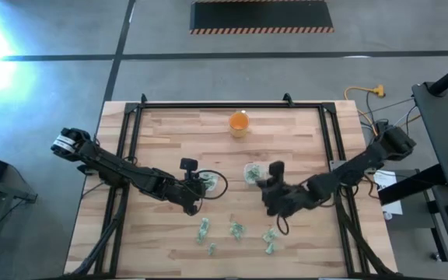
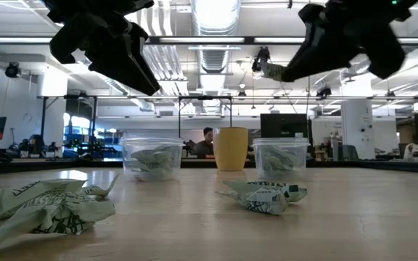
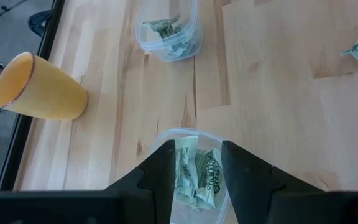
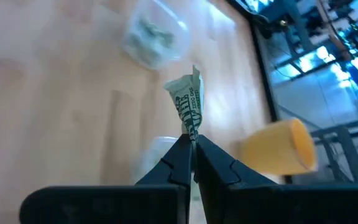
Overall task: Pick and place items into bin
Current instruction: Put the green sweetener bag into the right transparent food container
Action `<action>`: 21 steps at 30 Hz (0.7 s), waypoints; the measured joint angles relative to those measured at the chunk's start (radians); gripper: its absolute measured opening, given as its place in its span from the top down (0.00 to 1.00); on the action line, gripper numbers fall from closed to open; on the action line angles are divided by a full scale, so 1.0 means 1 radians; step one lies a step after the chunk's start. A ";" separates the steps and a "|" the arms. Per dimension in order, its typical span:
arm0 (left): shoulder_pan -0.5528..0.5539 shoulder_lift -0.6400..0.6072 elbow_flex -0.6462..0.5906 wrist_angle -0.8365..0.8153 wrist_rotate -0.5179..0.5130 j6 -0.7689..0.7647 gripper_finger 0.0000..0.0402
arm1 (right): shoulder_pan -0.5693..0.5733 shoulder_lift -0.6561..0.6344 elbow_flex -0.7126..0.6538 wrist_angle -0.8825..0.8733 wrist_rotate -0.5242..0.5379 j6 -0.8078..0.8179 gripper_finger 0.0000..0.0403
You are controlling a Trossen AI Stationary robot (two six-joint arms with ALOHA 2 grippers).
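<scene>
My right gripper (image 4: pixel 191 149) is shut on one item, a crumpled pale green piece (image 4: pixel 188 102), lifted above the table beside a clear plastic tub (image 1: pixel 251 173). My left gripper (image 3: pixel 194 177) stands open above a second clear tub (image 3: pixel 211 140) that holds several crumpled pieces (image 3: pixel 207 174); its fingers touch nothing. More items (image 1: pixel 236 230) lie loose on the wood toward the near edge. In the low view both tubs (image 2: pixel 153 159) (image 2: pixel 278 156) stand on the table with pieces inside. My right gripper pinches the lower end of the crumpled piece (image 4: pixel 191 132) between its two fingertips. The piece stands out past the fingertips, lifted clear of the table.
An orange cup (image 1: pixel 239 123) stands near the table's far edge, behind the two tubs. Several loose pieces (image 2: pixel 46 206) (image 2: pixel 263 196) lie close to the near edge. A black frame (image 1: pixel 208 106) borders the wooden table.
</scene>
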 joint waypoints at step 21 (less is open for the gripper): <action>0.001 0.000 -0.002 0.006 0.000 0.000 0.72 | -0.210 0.045 -0.031 -0.033 -0.098 0.019 0.98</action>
